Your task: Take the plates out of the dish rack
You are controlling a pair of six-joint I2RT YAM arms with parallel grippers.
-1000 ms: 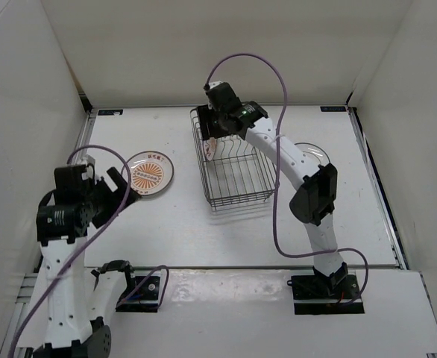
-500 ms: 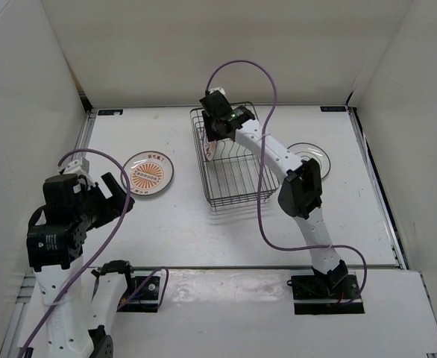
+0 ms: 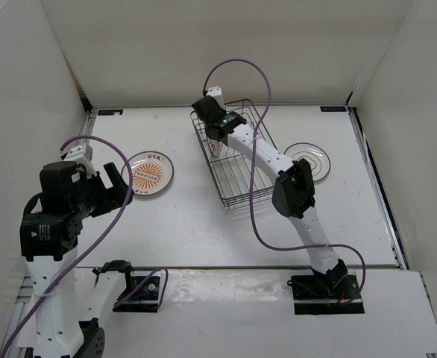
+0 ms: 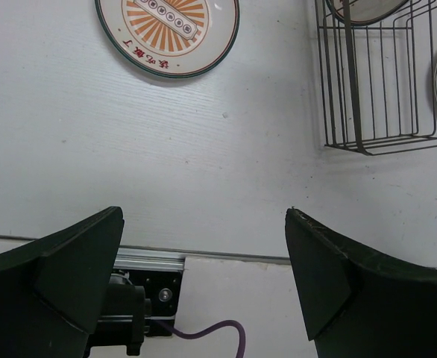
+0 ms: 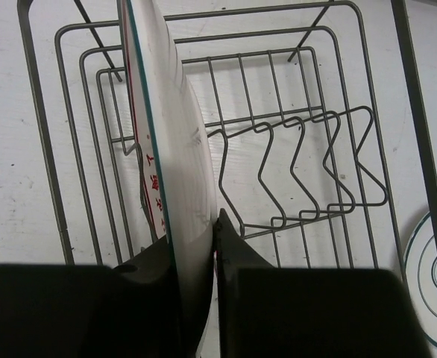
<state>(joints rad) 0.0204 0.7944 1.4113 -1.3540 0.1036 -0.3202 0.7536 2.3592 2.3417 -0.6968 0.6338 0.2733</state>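
Final unload underway: right claw (image 5: pixel 195 235) clenched on the upright plate (image 5: pixel 170 149) in the dish rack (image 5: pixel 278 113), left claw (image 4: pixel 203 276) released, idle over the table (image 4: pixel 203 171); next probably needed a straight lift clear of the prongs.

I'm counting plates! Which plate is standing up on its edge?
The plate in the dish rack, pinched by the right tool. The orange plate and grey-lined plate lie flat on the table.

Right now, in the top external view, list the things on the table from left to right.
Orange sunburst plate → dish rack, with an upright plate in it → grey-line plate.
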